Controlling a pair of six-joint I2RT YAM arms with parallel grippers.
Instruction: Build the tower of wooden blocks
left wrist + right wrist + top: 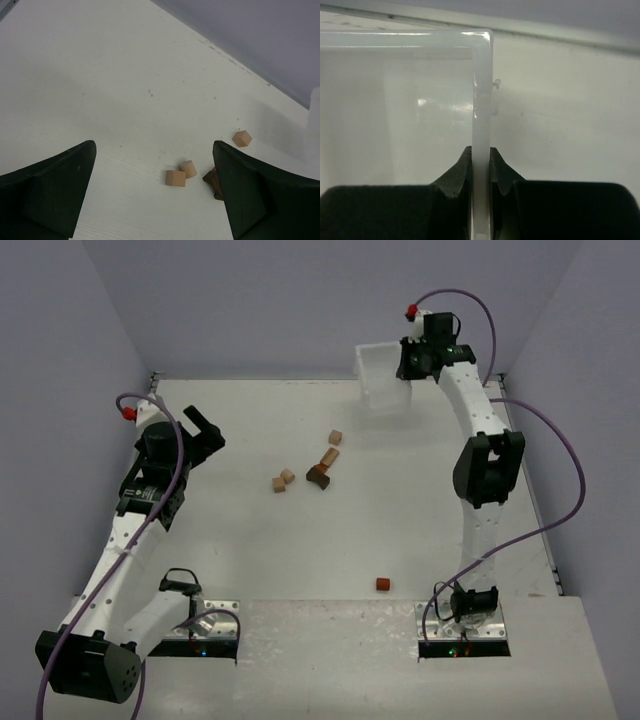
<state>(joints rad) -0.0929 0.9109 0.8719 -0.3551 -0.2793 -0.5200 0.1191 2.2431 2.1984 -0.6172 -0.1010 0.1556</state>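
Wooden blocks lie loose on the white table: a light tan cube (336, 437), a tan bar (330, 457) touching a dark reddish-brown block (319, 476), two tan blocks (283, 481) side by side, and an orange-brown cube (383, 583) alone near the front. No blocks are stacked. My left gripper (205, 430) is open and empty, left of the cluster. Its wrist view shows the two tan blocks (181, 174), the dark block (213, 182) and the far cube (242, 138) ahead of the open gripper (154, 145). My right gripper (415, 360) is shut on the white tray's wall (481, 100).
The white plastic tray (380, 380) is at the back right, lifted or tilted by its right wall in my right gripper (481, 155). Grey-violet walls enclose the table on the left, back and right. The arm bases stand at the near edge.
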